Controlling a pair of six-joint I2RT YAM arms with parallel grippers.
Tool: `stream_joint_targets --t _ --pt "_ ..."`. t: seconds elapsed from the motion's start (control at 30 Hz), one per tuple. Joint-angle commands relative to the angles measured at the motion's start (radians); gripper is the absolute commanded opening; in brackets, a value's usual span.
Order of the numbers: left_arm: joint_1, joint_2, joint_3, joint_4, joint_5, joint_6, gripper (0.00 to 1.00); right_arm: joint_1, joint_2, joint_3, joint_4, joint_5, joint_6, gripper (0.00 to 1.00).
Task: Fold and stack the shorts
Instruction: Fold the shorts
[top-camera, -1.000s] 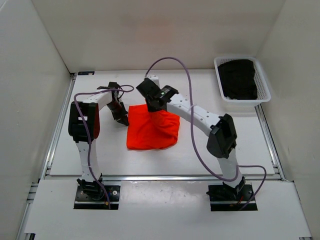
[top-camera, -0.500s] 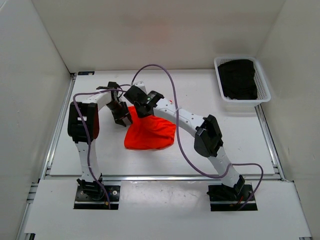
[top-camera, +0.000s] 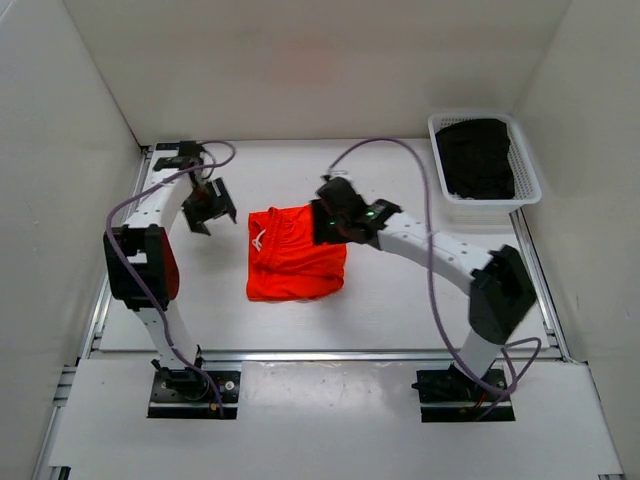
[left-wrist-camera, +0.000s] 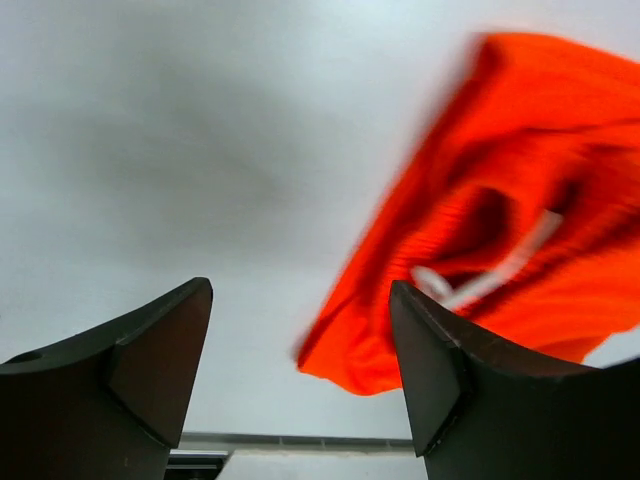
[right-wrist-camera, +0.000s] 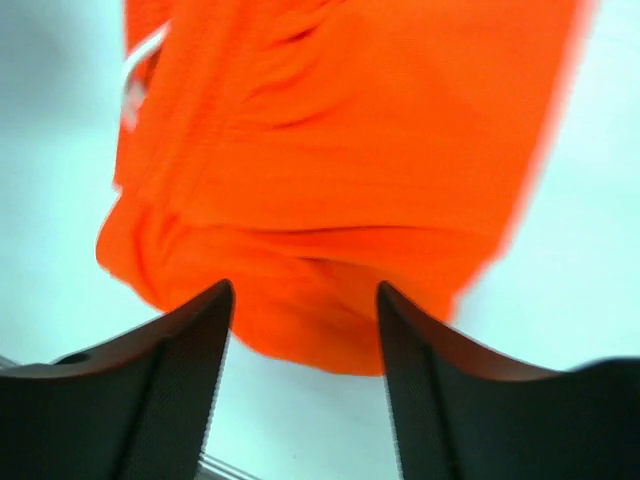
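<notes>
Your left pincer (top-camera: 210, 210) stands spread and empty. The shorts (top-camera: 297, 265) lie near its right side, drawstring end toward it, untouched. Your right pincer (right-wrist-camera: 305, 290) is also apart, hovering over the shorts' right edge with no fabric between its tips. The shorts look roughly folded, probably laid flat for another fold or a lift. Off to the right pincer's right, a white basket (top-camera: 530, 178) holds dark clothing (top-camera: 475, 155). The counter (top-camera: 420, 290) is plain white, with white walls around it.
</notes>
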Motion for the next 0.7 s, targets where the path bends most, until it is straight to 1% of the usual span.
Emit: stream_joint_targets --t 0.0,0.07,0.1,0.13,0.17,0.23,0.27,0.37,0.47,0.5,0.57,0.6,0.63,0.67 --pt "-0.170 -0.052 0.108 -0.050 -0.071 0.018 0.82 -0.102 -0.132 -0.187 0.070 -0.026 0.126 0.62" --pt "-0.233 -0.026 0.167 -0.050 -0.080 0.018 0.82 -0.149 -0.215 -0.274 0.079 -0.026 0.166 0.60" --pt "-0.262 0.014 0.190 -0.050 -0.098 0.018 0.82 -0.163 -0.243 -0.311 0.079 -0.026 0.166 0.60" --pt "-0.320 0.036 0.241 -0.077 -0.115 0.006 0.82 -0.188 -0.295 -0.374 0.079 -0.036 0.181 0.59" --pt "-0.346 0.059 0.266 -0.086 -0.150 -0.008 0.80 -0.199 -0.321 -0.399 0.067 -0.036 0.181 0.59" --pt "-0.394 0.114 0.299 -0.096 -0.164 -0.022 0.77 -0.219 -0.384 -0.434 0.052 -0.036 0.181 0.58" --pt "-0.394 0.131 0.300 -0.084 -0.164 -0.022 0.73 -0.231 -0.399 -0.456 0.032 -0.036 0.181 0.58" --pt "-0.394 0.197 0.300 -0.074 -0.155 -0.022 0.65 -0.255 -0.433 -0.468 0.004 -0.026 0.181 0.55" --pt "-0.376 0.253 0.281 -0.062 -0.175 -0.011 0.62 -0.268 -0.424 -0.468 -0.005 -0.040 0.172 0.55" --pt "-0.376 0.254 0.263 -0.062 -0.186 -0.011 0.60 -0.278 -0.407 -0.468 -0.005 -0.060 0.172 0.56" --pt "-0.350 0.252 0.214 -0.050 -0.175 -0.011 0.59 -0.278 -0.360 -0.450 -0.005 -0.083 0.163 0.63" --pt "-0.350 0.240 0.195 -0.041 -0.158 -0.011 0.59 -0.278 -0.338 -0.438 0.008 -0.111 0.117 0.67" --pt "-0.336 0.206 0.177 -0.015 -0.094 0.000 0.59 -0.278 -0.314 -0.406 0.009 -0.150 0.099 0.76" --pt "-0.321 0.188 0.162 -0.004 -0.059 0.000 0.61 -0.278 -0.262 -0.386 0.009 -0.211 0.085 0.78"
